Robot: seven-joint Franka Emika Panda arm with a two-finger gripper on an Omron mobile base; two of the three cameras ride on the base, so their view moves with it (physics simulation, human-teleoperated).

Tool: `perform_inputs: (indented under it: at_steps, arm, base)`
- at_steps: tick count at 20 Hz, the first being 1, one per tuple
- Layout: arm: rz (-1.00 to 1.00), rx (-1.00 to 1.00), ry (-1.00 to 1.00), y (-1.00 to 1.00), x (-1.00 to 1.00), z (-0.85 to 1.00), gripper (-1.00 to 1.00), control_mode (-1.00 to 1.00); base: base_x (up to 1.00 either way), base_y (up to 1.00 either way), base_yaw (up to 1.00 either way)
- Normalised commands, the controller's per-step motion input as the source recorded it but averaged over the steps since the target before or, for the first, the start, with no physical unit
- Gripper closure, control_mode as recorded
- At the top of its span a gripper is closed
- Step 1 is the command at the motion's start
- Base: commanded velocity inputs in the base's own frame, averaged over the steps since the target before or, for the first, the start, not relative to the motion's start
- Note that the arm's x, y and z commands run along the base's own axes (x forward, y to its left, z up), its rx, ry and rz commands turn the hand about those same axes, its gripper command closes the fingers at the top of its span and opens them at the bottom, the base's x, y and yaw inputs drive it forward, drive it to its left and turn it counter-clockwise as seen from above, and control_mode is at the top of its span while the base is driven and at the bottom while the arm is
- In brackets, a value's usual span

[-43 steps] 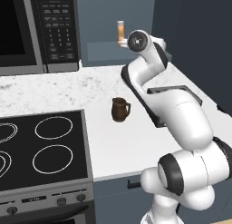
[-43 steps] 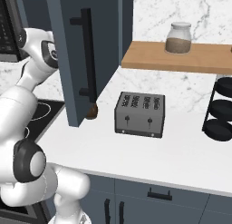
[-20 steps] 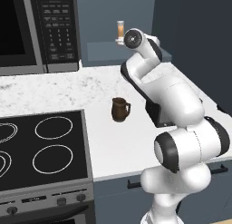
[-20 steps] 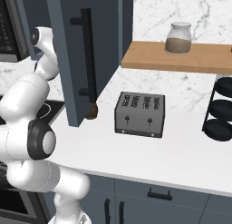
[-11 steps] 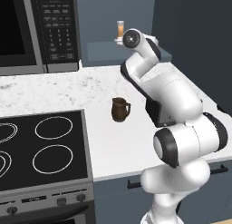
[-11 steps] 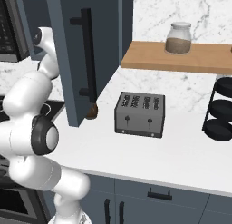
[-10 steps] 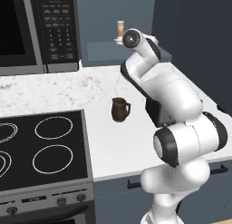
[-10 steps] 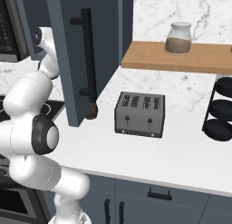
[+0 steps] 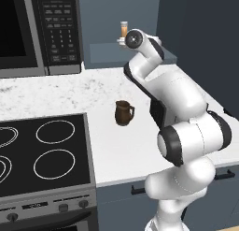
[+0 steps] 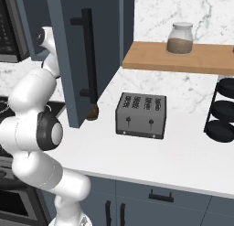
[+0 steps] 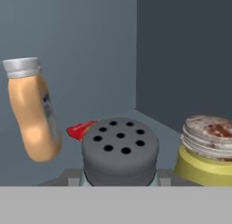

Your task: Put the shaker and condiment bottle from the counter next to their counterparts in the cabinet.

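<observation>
Arm reaching slightly deeper into dark blue-grey cabinet niche (image 9: 107, 54) than before. Claw gripping grey-capped pale shaker (image 11: 120, 150), sitting between translucent orange bottle (image 11: 32, 110) and yellow-green jar (image 11: 206, 150); flat red item (image 11: 80, 129) behind.

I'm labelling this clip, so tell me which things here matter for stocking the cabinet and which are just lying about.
Job:
shaker
condiment bottle
yellow-green jar
flat red item
cabinet
counter

Lying about:
brown mug
toaster
microwave
stove
glass jar
</observation>
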Motion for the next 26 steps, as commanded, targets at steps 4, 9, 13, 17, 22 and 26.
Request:
perform_inputs:
  at_steps: [4, 9, 13, 17, 22, 26]
  arm:
    - [0.0, 0.0, 0.0, 0.0, 0.26, -0.22, 1.0, -1.0]
    - [0.0, 0.0, -0.03, 0.0, 0.04, -0.31, -1.0, -1.0]
    - [0.02, 0.0, -0.03, 0.0, 0.0, -0.11, -1.0, -1.0]
    - [0.01, 0.0, -0.01, 0.0, -0.2, 0.0, -1.0, -1.0]
    - [0.0, 0.0, 0.0, 0.03, -0.48, 0.04, -1.0, -1.0]
    - [0.0, 0.0, 0.0, 0.14, -0.65, 0.15, -1.0, -1.0]
  base:
    - [0.0, 0.0, 0.0]
    - [0.0, 0.0, 0.0]
    - [0.0, 0.0, 0.0]
    - [0.0, 0.0, 0.0]
    - [0.0, 0.0, 0.0]
    - [0.0, 0.0, 0.0]
